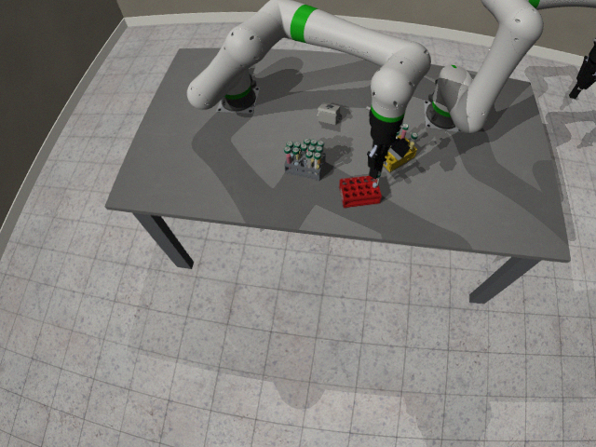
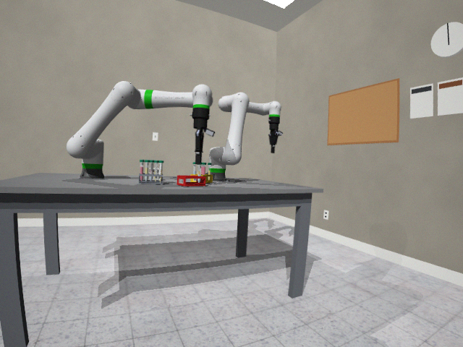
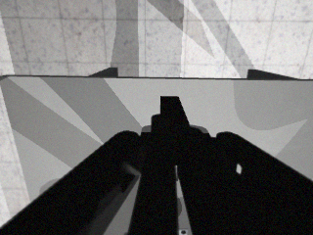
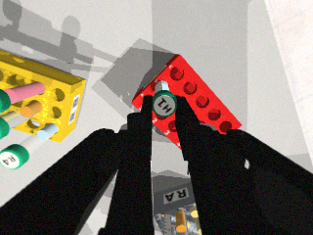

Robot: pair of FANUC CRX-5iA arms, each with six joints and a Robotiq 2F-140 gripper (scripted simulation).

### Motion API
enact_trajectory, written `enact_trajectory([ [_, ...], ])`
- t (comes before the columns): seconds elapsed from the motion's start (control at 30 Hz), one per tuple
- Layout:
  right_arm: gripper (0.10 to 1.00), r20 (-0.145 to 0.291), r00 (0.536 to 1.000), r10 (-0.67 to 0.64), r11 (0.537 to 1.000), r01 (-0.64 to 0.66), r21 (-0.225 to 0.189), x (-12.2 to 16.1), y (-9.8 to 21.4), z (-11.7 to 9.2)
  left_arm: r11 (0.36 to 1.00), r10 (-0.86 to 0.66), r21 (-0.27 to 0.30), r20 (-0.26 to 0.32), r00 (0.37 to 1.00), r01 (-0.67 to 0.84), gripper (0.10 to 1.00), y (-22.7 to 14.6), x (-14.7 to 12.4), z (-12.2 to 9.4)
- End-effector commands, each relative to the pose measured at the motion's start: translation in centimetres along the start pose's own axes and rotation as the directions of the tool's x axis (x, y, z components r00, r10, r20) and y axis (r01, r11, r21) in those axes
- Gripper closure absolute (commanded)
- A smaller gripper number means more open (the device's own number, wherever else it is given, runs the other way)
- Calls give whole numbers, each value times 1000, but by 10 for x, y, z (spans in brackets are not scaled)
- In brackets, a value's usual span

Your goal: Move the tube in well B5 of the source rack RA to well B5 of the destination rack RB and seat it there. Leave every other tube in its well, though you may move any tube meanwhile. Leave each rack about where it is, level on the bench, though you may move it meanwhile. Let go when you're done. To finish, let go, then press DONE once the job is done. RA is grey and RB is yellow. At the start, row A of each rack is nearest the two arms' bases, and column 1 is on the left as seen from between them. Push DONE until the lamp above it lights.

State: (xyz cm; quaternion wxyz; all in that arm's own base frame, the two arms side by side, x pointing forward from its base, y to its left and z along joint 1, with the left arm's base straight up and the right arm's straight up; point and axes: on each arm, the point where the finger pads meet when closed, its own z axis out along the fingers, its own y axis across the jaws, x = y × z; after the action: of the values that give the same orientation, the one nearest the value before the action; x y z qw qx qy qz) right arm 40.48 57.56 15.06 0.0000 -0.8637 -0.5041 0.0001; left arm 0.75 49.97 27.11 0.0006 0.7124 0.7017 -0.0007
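Observation:
My right gripper (image 1: 374,175) (image 2: 197,163) (image 4: 163,110) is shut on a green-capped tube (image 1: 375,184) (image 4: 162,87) marked H1. The light-blue tube end is at the middle well at one end of the red rack (image 4: 207,92); its depth there is unclear. The grey rack RA (image 1: 302,171) (image 2: 150,182) holds many green-capped tubes. The yellow rack RB (image 1: 402,160) (image 4: 65,82) stands turned at an angle with a few tubes, one capped R4 (image 4: 14,157). My left gripper (image 1: 573,94) (image 2: 272,151) is shut and empty, high and away from the racks.
The red rack lies between RA and RB, toward the front edge of the table, its other visible wells empty. A small light-grey box (image 1: 329,114) stands behind RA, toward the arm bases. The right arm hangs over the near side of RB and partly hides it in the top view.

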Motion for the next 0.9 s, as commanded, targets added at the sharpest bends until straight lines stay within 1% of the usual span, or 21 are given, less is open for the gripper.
enact_trajectory([
  [0.0, 999, -2, 1000, 0, 1000, 0, 0, 0, 0, -1, 1000, 0, 0, -2, 1000, 0, 999, 0, 0, -1],
  [0.03, 866, -2, 1000, 0, 1000, 0, 0, 0, 0, -1, 1000, 0, 0, -2, 1000, 0, 999, 0, 0, -1],
  [0.33, 866, -2, 1000, 0, 1000, 0, 0, 0, 0, -1, 1000, 0, 0, -2, 1000, 0, 999, 0, 0, -1],
  [0.37, 816, -2, 1000, 0, 1000, 0, 0, 0, 0, -1, 1000, 0, 0, -2, 1000, 0, 999, 0, 0, -1],
  [0.87, 816, -2, 1000, 0, 1000, 0, 0, 0, 0, -1, 1000, 0, 0, -2, 1000, 0, 999, 0, 0, -1],
])
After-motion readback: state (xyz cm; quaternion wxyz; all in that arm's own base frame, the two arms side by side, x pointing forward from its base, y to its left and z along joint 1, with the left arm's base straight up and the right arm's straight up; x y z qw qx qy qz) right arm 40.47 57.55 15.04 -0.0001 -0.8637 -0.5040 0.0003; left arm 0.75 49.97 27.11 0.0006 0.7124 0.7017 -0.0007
